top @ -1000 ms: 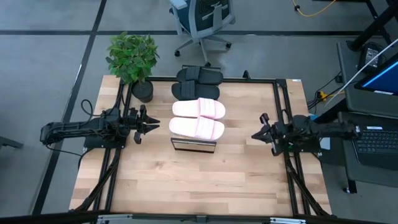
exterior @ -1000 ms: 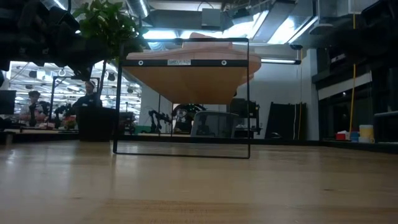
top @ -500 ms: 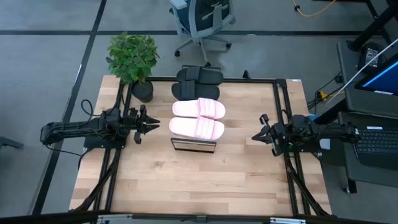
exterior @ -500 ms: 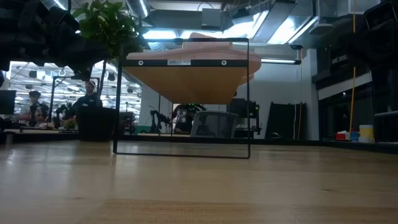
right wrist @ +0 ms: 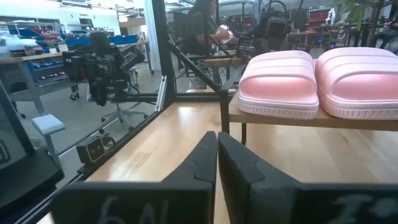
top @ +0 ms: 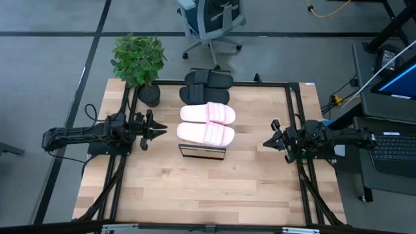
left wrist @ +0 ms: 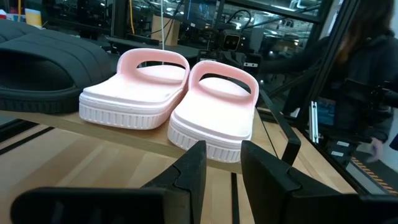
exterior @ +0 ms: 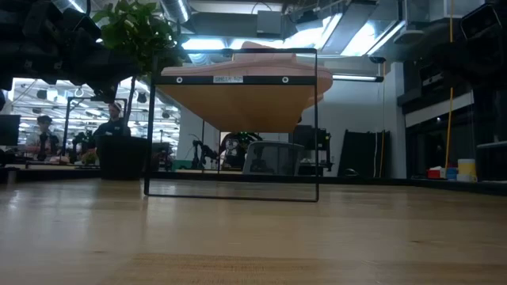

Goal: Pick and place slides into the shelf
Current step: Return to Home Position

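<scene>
Flanking the shelf (top: 202,151) that holds all four slides (top: 207,133), the left gripper (top: 164,130), slightly parted, and right gripper (top: 265,142), closed, hang empty; job seemingly done

Black slide (left wrist: 43,65), beyond the left end effector (left wrist: 222,149): cut off by the picture's edge. One pink slide (right wrist: 364,81), ahead of the right end effector (right wrist: 216,138): likewise cropped.
</scene>
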